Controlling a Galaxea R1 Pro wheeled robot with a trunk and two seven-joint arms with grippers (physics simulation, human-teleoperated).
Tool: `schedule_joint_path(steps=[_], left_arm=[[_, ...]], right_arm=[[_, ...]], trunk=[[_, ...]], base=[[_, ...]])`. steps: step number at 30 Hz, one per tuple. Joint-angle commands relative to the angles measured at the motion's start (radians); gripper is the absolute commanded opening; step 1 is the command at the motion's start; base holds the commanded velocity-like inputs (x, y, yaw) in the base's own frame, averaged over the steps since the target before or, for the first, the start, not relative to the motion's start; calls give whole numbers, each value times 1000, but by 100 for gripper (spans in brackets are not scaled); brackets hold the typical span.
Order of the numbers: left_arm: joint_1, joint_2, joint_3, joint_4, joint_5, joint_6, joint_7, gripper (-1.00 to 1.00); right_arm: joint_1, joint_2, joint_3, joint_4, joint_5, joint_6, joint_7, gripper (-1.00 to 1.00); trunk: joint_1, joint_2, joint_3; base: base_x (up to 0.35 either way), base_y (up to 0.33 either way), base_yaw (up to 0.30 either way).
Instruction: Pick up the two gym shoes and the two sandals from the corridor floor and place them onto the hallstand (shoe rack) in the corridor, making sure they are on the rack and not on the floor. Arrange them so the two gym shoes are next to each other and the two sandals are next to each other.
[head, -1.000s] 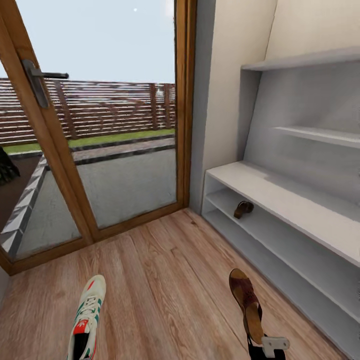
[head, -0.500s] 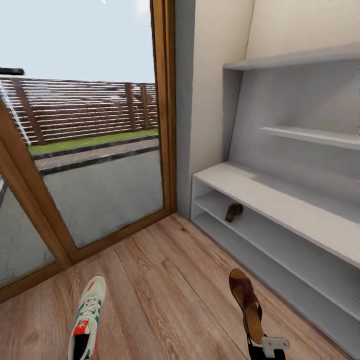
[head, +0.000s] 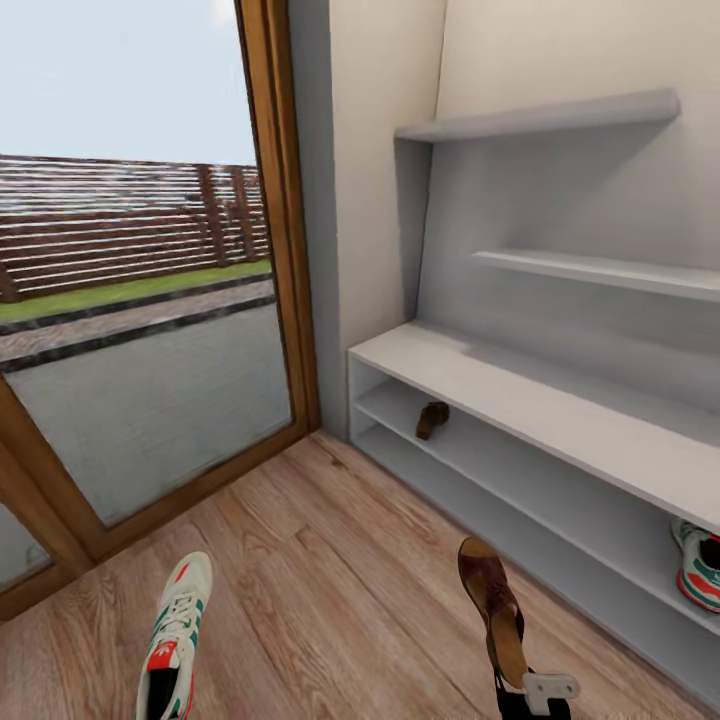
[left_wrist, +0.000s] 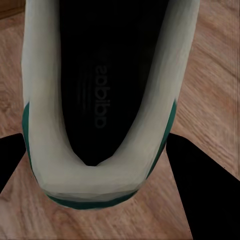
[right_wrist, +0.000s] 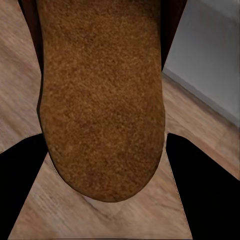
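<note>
Newly in view: half-cropped racked sneaker (head: 700, 565)

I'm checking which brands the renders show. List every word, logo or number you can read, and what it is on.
"adidas": dark print on the black insole of the gym shoe held in the left hand, read in the left wrist view, letters turned sideways.
Trefoil-like mark on that shoe's tongue in the head view: too small to read.
Held sandal, rack: no text.
</note>
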Motion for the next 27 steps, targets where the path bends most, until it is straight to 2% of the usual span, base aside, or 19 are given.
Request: schedule_joint_path(steps=[1,15,27], left_arm=[[-1,-1,8,0,-9,-4,-4,-100],[-1,-1,6,1,-9,-4,-4,-100],[-1,-1,6,1,-9,-5,-4,-100]], right_arm=[[-1,0,1,1,8,-1,-8,-100],[-1,0,1,1,8,-1,-8,-100],[-1,0,1,1,8,-1,-8,-100]], trunk=[[0,0,-1],[0,0,-1],[0,0,-1]], base=[[0,0,-268],[-3,0,-268],[-166,150,-268]])
